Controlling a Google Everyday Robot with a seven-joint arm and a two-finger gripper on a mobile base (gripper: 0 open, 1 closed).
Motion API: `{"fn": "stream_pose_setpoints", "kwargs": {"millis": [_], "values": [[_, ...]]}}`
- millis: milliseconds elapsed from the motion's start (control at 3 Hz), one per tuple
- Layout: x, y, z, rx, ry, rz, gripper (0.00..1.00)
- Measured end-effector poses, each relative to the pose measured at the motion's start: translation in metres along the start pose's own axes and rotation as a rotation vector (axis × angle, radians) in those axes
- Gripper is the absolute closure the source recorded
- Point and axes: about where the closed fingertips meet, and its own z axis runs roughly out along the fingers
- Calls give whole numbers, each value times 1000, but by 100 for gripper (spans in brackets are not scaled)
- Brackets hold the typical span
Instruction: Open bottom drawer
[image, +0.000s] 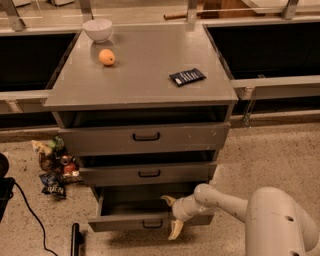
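One grey cabinet (225, 131) holds three drawers, each with one small black bar handle: the top drawer (100, 139), the middle drawer (110, 176) and the bottom drawer (120, 222). The bottom drawer sits lowest, just above the floor (270, 155). It is pulled part of the way out, so its plain grey inside shows behind the front panel. On the flat, matte grey surface (145, 95) lie three things, well apart. One is a round white bowl (97, 29) at the back left, and one orange (106, 57) sits just in front of it. The third, toward the right, is a flat black packet (187, 77) (it bears pale print, too small to read). One smooth white arm (227, 204) reaches in from the lower right. Its claw (169, 218) is at the top edge of the bottom drawer's front, right of the handle (151, 224). The two pale, tapered fingers are spread apart, one tip over the drawer's inside and the other down in front of the panel. The floor is speckled. Left of the cabinet lies a heap of crumpled coloured wrappers (52, 165), their labels unreadable. One black cable (30, 212) trails nearby.
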Motion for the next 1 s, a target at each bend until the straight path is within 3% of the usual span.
{"fn": "stream_pose_setpoints", "kwargs": {"millis": [667,1000], "values": [[11,24,12,-72,0,172,0],[11,43,21,-115,-18,229,19]]}}
